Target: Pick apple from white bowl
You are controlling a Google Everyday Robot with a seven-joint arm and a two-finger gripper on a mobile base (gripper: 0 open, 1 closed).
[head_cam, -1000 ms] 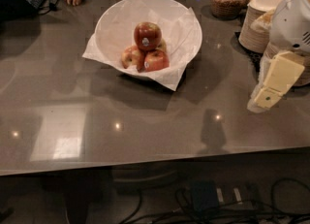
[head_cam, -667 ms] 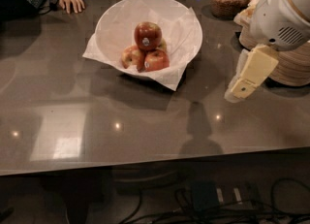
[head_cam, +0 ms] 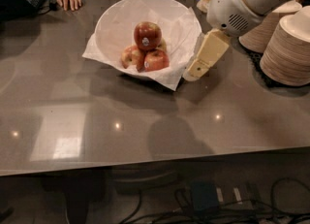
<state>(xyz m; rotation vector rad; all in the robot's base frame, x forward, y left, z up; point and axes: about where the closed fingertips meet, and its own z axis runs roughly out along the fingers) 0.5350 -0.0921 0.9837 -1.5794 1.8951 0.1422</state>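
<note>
The white bowl (head_cam: 114, 19), lined with white paper whose corners stick out, stands at the back middle of the grey table. The deep red apple (head_cam: 147, 35) with a pale oval sticker sits on top of the pile inside it. Three paler yellow-red apples (head_cam: 156, 60) lie below it. My gripper (head_cam: 196, 71) hangs from the white arm at the upper right, its cream finger pointing down-left. It is just right of the bowl's rim, above the table, and holds nothing that I can see.
Stacks of beige paper plates (head_cam: 288, 48) stand at the right edge behind the arm. A person's hand (head_cam: 69, 0) rests on the table's far edge at the left, beside a dark laptop (head_cam: 19, 0). Cables lie on the floor under the table's front edge.
The arm and gripper have moved left, from the table's right side to just beside the bowl's right rim. The gripper has drawn closer to the bowl. The apples have not moved.
</note>
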